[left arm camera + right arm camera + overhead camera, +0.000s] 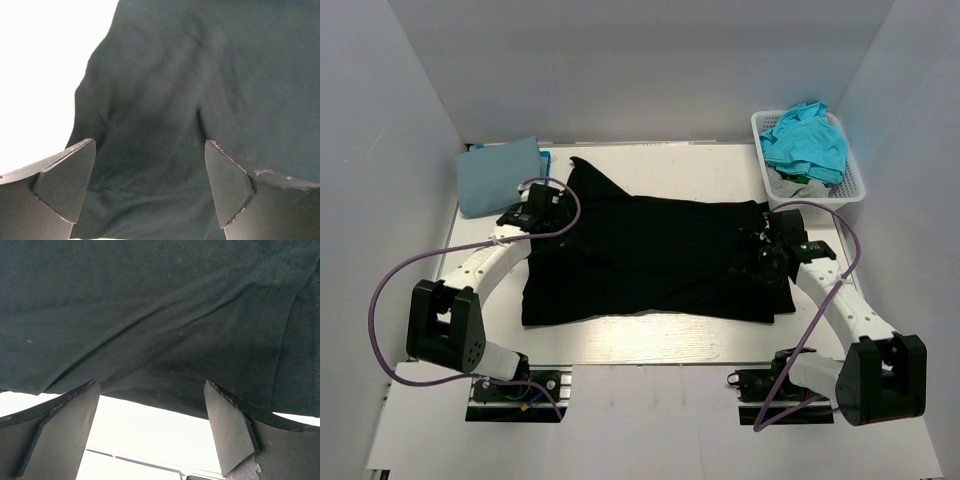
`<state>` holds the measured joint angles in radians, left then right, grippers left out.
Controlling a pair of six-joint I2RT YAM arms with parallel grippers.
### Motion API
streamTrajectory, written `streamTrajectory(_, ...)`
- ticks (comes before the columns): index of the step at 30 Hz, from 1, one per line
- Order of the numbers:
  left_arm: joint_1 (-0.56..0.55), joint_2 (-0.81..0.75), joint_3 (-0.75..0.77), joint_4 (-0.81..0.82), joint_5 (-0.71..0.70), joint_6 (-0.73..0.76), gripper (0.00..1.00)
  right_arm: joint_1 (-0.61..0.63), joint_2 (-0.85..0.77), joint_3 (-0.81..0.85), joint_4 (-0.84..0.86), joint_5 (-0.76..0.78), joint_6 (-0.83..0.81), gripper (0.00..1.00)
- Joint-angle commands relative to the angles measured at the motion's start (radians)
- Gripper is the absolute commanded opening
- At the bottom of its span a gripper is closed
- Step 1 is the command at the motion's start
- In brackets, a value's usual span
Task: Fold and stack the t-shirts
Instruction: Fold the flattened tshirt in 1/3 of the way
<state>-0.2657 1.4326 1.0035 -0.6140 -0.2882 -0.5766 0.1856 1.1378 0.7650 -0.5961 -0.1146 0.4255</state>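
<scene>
Top external view takes in the whole bench (650, 345). A large black t-shirt (650, 255) lies spread across its middle, wrinkled, one sleeve pointing to the far left. A dusty light blue t-shirt (500, 175) sits folded into a soft pad at the far left corner. A bright turquoise t-shirt (807, 140) is heaped in a white slotted plastic basket (853, 190) at the far right. Neither wrist view shows those two.

Left wrist view gives mostly matte black cloth with shallow creases beneath the left claw (150, 172). Its two dark wedge-shaped fingers (65, 185) stand apart with nothing between them, near the shirt's edge and the glaring white bench.

Right wrist view shows the right claw (152, 410) likewise spread wide and empty at an edge of the shirt. Bare bench shows between its fingers, and a stitched hem runs down the right side.
</scene>
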Motion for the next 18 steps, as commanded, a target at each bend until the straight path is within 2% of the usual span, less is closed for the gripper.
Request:
streamTrajectory(1,-0.052,0.009,-0.014,0.003,0.109,0.193,1.00,0.008,0.028,0.005,0.021,-0.002,-0.017,0.90)
streamTrajectory(3,-0.069,0.044,-0.014,-0.009,0.130,0.278,1.00,0.009,0.048,-0.006,0.039,-0.014,-0.019,0.90)
streamTrajectory(5,-0.092,0.127,0.024,-0.099,0.087,0.290,1.00,0.009,0.066,-0.006,0.045,-0.014,-0.025,0.90)
streamTrajectory(6,-0.092,0.149,0.033,-0.124,0.017,0.279,1.00,0.008,0.077,-0.001,0.042,-0.014,-0.030,0.90)
streamTrajectory(8,-0.104,0.181,0.046,-0.174,-0.005,0.279,1.00,0.008,0.095,0.013,0.039,-0.013,-0.047,0.90)
streamTrajectory(11,-0.104,0.192,0.037,-0.174,-0.037,0.279,1.00,0.006,0.114,0.023,0.042,-0.014,-0.050,0.90)
streamTrajectory(18,-0.086,0.239,0.061,-0.153,-0.138,0.172,1.00,0.008,0.137,0.037,0.058,-0.049,-0.050,0.90)
